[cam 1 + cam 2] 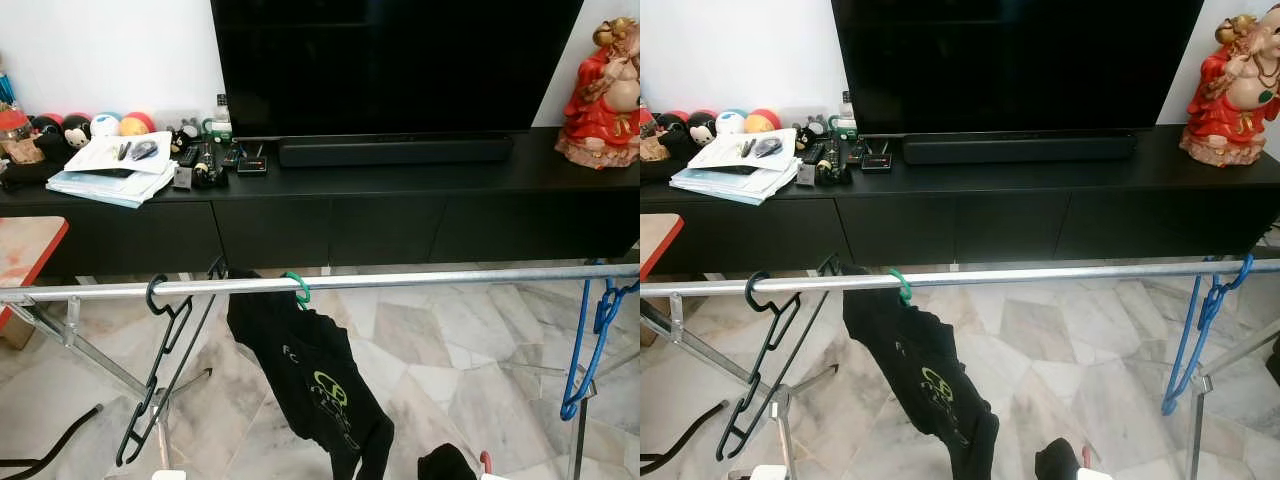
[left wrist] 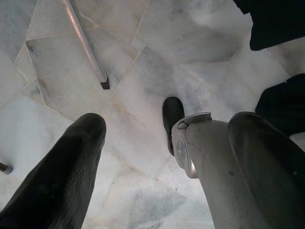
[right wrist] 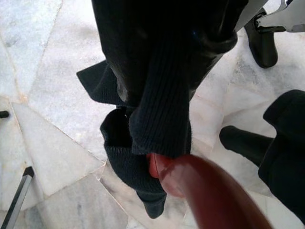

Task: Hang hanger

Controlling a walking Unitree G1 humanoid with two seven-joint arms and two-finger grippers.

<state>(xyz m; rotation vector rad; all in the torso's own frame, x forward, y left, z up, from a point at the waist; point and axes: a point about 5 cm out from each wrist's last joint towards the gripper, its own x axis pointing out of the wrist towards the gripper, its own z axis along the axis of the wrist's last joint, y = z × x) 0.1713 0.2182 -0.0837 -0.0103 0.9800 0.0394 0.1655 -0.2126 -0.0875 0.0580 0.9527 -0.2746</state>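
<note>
A silver rail (image 1: 400, 281) runs across in front of me. On it hang a black hanger (image 1: 160, 350) at the left, a green hanger (image 1: 298, 288) carrying a black garment (image 1: 310, 380), and blue hangers (image 1: 590, 340) at the right. Low at my right, my right gripper (image 3: 224, 200) is shut on a dark red hanger (image 3: 164, 171) from which a black knit garment (image 3: 162, 95) hangs above the floor; the garment is between the fingers. My left gripper (image 2: 169, 125) hangs open over the marble floor (image 2: 143, 57) with nothing between its fingers.
Behind the rail stands a long black cabinet (image 1: 330, 225) with a large TV (image 1: 390, 60), a soundbar, papers (image 1: 115, 165), small toys and a red figurine (image 1: 605, 85). The rack's silver legs (image 1: 80, 350) slant to the floor. My own foot (image 2: 171, 114) is below the left gripper.
</note>
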